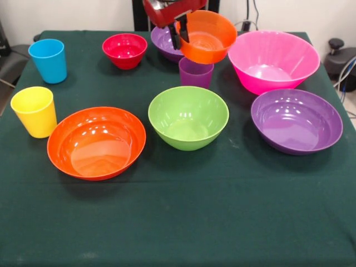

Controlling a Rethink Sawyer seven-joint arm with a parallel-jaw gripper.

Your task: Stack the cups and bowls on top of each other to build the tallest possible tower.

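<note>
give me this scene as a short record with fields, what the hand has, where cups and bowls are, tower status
hand: hand shut on the small orange bowl, pinching its rim, bowl lifted and tilted
below the held bowl: purple cup
cups on the table: blue cup, yellow cup
bowls on the table: red bowl, wide orange bowl, green bowl, pink bowl, near purple bowl, far purple bowl
tower: none stacked yet

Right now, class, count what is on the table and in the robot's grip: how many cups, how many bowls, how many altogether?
Cups: 3 - blue, yellow, purple
Bowls: 7 - red, small orange held by the gripper, small purple, pink, green, wide orange, big purple
Total: 10
</note>
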